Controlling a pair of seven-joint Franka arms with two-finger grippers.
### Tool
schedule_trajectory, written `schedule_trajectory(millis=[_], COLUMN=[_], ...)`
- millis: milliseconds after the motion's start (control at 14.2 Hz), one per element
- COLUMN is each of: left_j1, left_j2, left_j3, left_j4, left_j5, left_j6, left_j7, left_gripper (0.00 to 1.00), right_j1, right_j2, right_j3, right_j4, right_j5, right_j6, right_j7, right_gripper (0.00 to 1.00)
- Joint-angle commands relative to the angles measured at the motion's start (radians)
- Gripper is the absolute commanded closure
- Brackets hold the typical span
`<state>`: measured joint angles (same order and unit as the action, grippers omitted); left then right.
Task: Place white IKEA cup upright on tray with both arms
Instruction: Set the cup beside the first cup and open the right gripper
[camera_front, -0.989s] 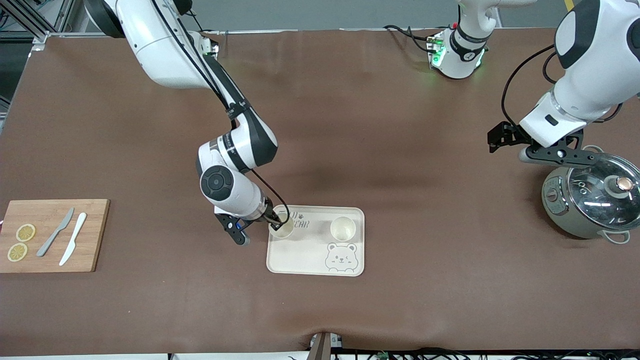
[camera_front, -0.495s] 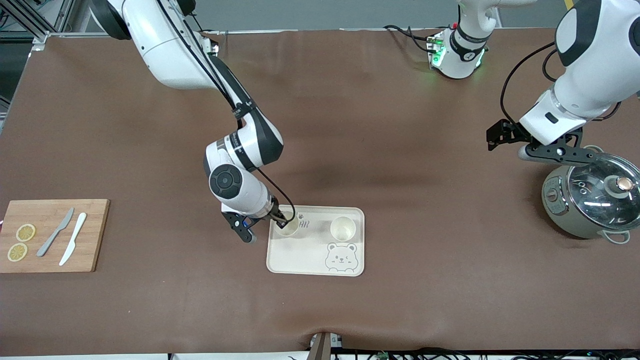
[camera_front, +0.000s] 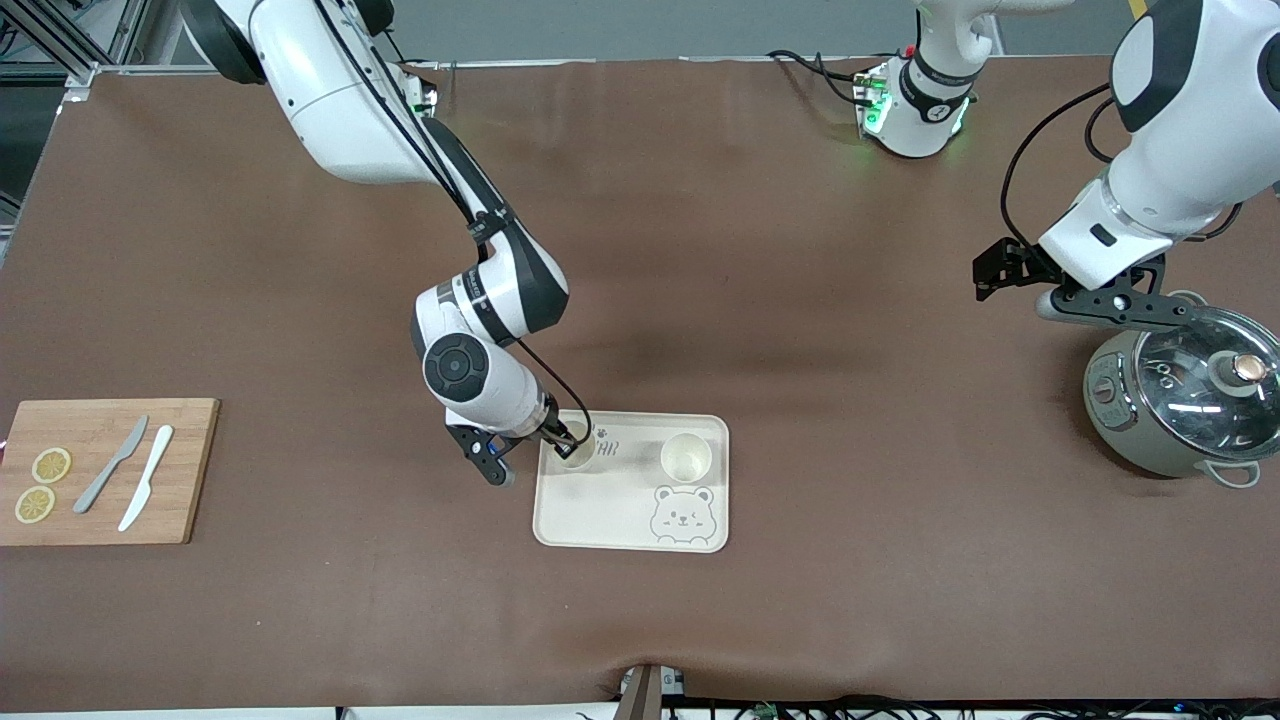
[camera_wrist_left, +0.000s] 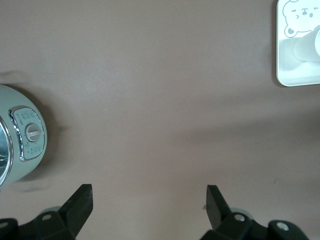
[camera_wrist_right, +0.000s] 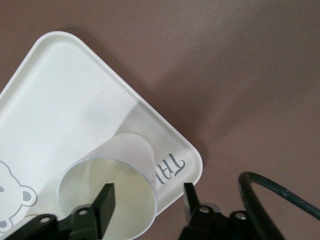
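My right gripper (camera_front: 562, 447) sits at the white cup (camera_front: 574, 453), upright on the tray (camera_front: 600, 520) near the table's middle, one finger inside its rim and one outside; I judge the fingers spread and the cup set down. Next I must lift straight up without tipping it, while my left gripper (camera_front: 1010, 275) waits open by the cooker (camera_front: 1175, 405), far from a second cup (camera_front: 686, 457) on the tray
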<state>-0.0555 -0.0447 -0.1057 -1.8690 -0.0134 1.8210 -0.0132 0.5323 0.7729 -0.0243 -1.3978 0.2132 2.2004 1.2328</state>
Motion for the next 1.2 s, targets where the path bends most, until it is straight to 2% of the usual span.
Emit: schedule_trajectory(millis=[0,283,565,777,1131], left_j1=[0.013,0.008,0.0,0.005,0.011], left_j2=[-0.029,-0.011,-0.011,-0.011,-0.009], left_j3=[-0.009,-0.008,-0.017,-0.022,-0.022], left_j4=[-0.016,0.01,0.024,0.033,0.045], left_j5=[-0.019,-0.04,-0.022,-0.023,-0.025], left_j6=[-0.006,-0.006,-0.006,-0.008,-0.006], left_j7=[0.025,-0.011,0.007,0.009,0.006], left_gripper=[0.0,0.0,0.0,0.0,0.0], right_j1=[0.003,-0.028,-0.109,-0.13,-0.17], right_j2=[0.008,-0.02,-0.02,-0.023,-0.137], right_j3=[0.0,0.017,0.055,0.05,0.055], right_j4=[0.033,0.036,0.176,0.241,0.244], right_j5=[-0.018,-0.017,-0.018,-0.02,-0.069], right_j6=[-0.017,-0.066,-0.273,-0.408,-0.51], right_j7=[0.01,0.007,-0.001,0.002,0.001], right_gripper=[0.0,0.0,0.0,0.0,0.0])
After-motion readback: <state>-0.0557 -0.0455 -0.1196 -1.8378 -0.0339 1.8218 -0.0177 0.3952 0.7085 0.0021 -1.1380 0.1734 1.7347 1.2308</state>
